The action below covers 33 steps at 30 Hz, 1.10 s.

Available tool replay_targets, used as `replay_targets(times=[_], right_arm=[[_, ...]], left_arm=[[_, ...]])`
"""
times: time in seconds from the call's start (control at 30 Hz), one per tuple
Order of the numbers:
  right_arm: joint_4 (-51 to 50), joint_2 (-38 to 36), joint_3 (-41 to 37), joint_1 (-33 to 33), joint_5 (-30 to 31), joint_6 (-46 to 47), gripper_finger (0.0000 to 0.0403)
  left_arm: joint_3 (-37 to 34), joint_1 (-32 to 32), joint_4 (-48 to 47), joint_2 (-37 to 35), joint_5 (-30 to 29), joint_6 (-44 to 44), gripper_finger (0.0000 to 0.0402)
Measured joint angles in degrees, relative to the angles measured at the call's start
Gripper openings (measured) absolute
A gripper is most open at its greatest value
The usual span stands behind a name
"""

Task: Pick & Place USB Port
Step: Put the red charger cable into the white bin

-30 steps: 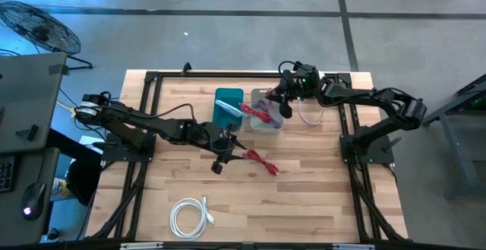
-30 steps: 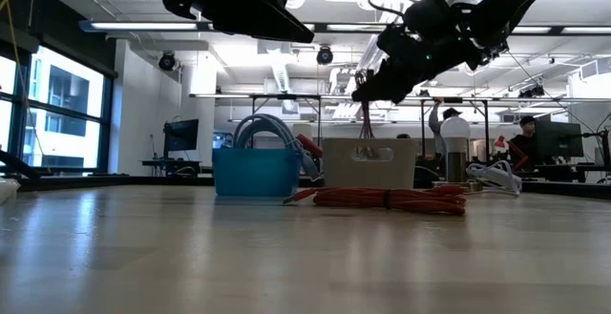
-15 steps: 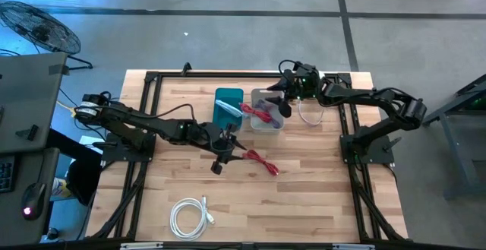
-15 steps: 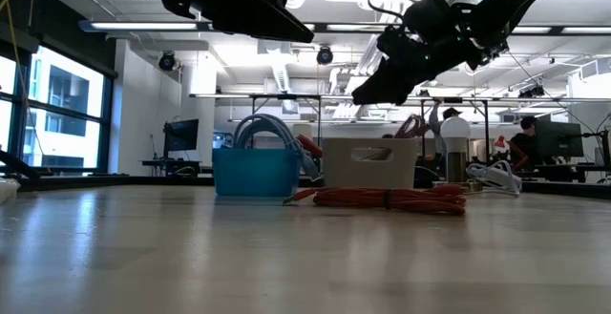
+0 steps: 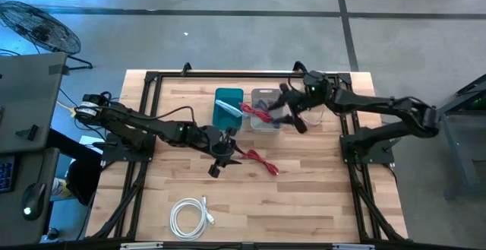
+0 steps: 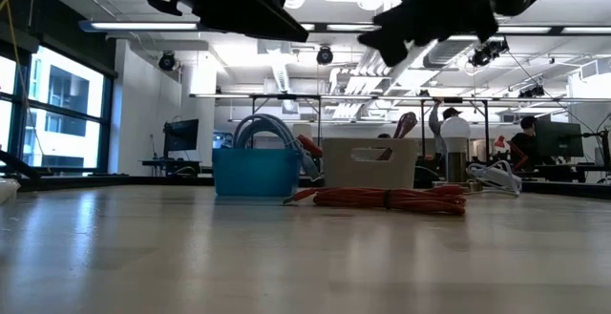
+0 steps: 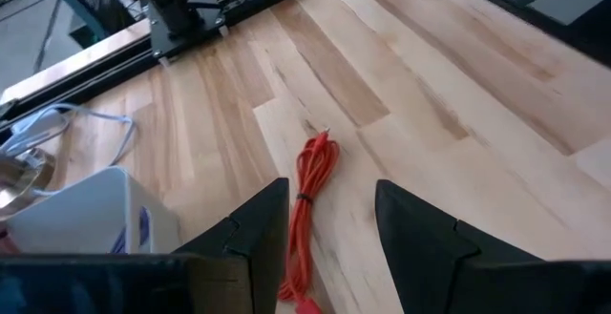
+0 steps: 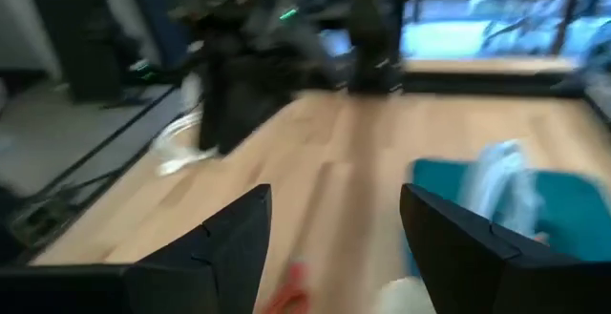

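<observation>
We can't read any labels; right claw (image 5: 292, 117) released over grey bin (image 5: 265, 121), left claw (image 7: 329, 228) spread, empty.

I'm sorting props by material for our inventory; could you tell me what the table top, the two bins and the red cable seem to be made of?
Table top: wood, pale planks with visible grain, faint sheen.
Teal bin and grey bin: probably plastic, smooth moulded walls.
Red cable: likely plastic-jacketed, glossy, bundled by a tie.

Two dark jointed arms (green indicator light on right wrist).
</observation>
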Motion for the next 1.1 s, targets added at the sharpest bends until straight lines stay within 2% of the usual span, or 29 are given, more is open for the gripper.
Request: replay_targets(times=[0.13, 0.27, 0.4, 0.5, 0.83, 1.0, 1.1], right_arm=[[-8.9, -3.0, 0.0, 6.6, 3.1, -0.5, 0.0225], [-16.4, -3.3, 0.0, 14.4, 13.1, -0.8, 0.0224], [-18.7, -2.8, -0.1, 21.3, 22.0, -0.1, 0.0224], [-18.4, -2.8, -0.1, 25.0, 23.9, 0.4, 0.0225], [-21.2, -2.3, -0.1, 31.3, 35.8, 4.2, 0.0224], [-20.4, 1.3, -0.1, 33.0, 36.8, 6.1, 0.0218], [-17.9, 4.9, -0.1, 34.0, 36.4, 6.1, 0.0214]], left_arm=[[0.0, -0.1, 0.0, 0.0, 0.3, 0.0, 0.0154], [0.0, -0.1, -0.2, 0.0, 0.4, 0.0, 0.0154], [0.0, -0.1, -0.2, 0.0, 0.5, 0.0, 0.0154], [0.0, -0.1, -0.2, 0.0, 1.4, -0.5, 0.0154], [0.0, -1.6, 0.0, 0.0, 2.2, -1.2, 0.0154], [0.0, -2.4, 0.0, 0.0, 2.6, -0.8, 0.0154], [0.0, -3.1, -0.1, -0.2, 7.0, 1.1, 0.0154]])
